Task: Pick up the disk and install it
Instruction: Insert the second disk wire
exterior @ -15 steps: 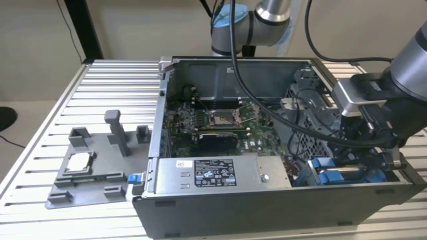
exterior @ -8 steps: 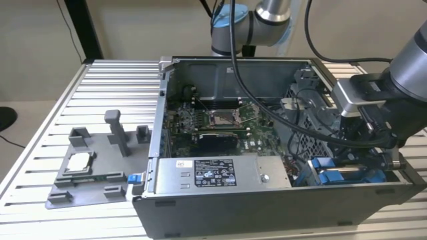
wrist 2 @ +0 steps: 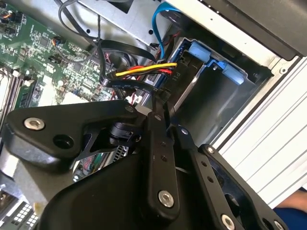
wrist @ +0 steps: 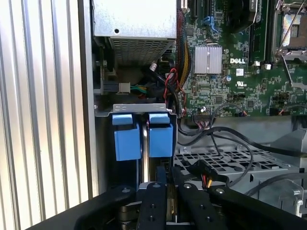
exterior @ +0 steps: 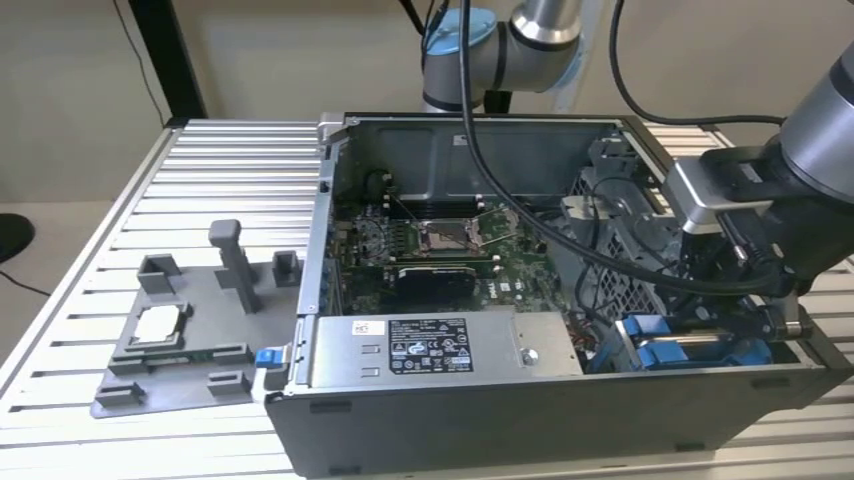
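Note:
The disk (wrist: 144, 136) stands on edge in the drive bay at the case's front corner, on the exterior view's right. Two bright blue carrier tabs mark its end, and the same blue carrier (exterior: 657, 345) (wrist 2: 211, 60) appears in the other two views. My gripper (wrist: 167, 175) hangs just over that end, inside the case. Its black fingers (wrist 2: 156, 143) are drawn together, and I see nothing clearly between them. Whether the tips touch the carrier is hidden. The arm (exterior: 814, 140) reaches down over the bay.
A grey power supply box (exterior: 441, 345) with a white label lies beside the bay. Loose black, red and yellow cables (wrist: 216, 139) run close to the fingers. The motherboard (exterior: 441, 240) fills the case floor. A grey fixture (exterior: 174, 340) holding a small chip (exterior: 158, 325) sits on the slatted table.

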Robot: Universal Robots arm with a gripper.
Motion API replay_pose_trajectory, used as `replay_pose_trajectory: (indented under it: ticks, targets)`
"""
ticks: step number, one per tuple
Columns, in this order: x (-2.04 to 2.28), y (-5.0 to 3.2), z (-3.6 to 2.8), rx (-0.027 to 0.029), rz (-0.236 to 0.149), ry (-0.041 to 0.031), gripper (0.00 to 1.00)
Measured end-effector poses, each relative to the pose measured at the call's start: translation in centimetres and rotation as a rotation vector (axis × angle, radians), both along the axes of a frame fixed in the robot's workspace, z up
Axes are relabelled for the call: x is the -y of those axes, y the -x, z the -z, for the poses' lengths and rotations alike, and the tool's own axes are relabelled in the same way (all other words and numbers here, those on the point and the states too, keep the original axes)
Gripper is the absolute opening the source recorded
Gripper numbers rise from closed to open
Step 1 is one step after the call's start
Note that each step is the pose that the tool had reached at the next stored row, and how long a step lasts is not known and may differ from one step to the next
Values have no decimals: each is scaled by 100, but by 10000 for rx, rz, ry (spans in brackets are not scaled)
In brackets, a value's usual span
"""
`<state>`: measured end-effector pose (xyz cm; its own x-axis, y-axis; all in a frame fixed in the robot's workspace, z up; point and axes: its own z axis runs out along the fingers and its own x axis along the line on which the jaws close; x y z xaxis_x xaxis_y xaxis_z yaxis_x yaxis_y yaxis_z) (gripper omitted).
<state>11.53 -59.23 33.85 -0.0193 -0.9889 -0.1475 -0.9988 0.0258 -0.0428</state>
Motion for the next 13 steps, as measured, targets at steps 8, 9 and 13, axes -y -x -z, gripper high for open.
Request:
replay_pose_trajectory:
  ticks: [8, 9, 13]
  targets:
    - [0, 0, -8, 11, 1, 4, 0]
    - [0, 0, -8, 19, 1, 4, 0]
    - [0, 0, -10, 85, 1, -17, 0]
